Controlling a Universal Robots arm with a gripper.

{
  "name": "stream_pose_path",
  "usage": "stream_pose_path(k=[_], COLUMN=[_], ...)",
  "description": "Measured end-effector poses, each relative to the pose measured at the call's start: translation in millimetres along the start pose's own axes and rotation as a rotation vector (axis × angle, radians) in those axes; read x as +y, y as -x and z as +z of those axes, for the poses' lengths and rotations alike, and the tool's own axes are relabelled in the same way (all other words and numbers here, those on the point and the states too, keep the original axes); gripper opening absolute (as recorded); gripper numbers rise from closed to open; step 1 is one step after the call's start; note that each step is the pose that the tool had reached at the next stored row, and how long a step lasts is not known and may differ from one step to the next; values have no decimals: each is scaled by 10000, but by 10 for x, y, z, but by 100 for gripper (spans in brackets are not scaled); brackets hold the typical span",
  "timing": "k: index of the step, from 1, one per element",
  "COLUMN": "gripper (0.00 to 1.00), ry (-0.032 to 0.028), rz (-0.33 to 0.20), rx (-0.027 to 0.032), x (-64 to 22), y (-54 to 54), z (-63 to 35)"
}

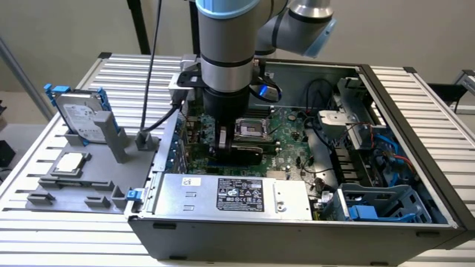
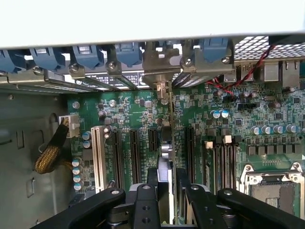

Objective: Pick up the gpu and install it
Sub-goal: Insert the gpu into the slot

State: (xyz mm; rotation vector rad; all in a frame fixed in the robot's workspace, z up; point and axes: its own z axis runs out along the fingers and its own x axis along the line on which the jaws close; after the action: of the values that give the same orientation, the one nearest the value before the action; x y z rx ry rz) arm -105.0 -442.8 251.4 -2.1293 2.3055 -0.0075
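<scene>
Pincer [image 2: 164,198] closed narrow on gpu [image 2: 167,143], held edge-on between fingers [image 2: 145,205]. Card directly ahead of pincer, long axis running away toward rear bracket, low over motherboard [image 2: 228,129] among expansion slots [image 2: 134,152]. Seating unconfirmed.

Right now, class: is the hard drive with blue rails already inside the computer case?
No. The hard drive stands upright in a grey holder on the table, outside the open computer case, at the exterior view's left.
</scene>
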Motion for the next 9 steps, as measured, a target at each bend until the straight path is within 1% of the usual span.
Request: stream_pose_path(k=[9], gripper=[27], ry=[2], rz=[-1], rx=[19], x=[2], y=[36], z=[4])
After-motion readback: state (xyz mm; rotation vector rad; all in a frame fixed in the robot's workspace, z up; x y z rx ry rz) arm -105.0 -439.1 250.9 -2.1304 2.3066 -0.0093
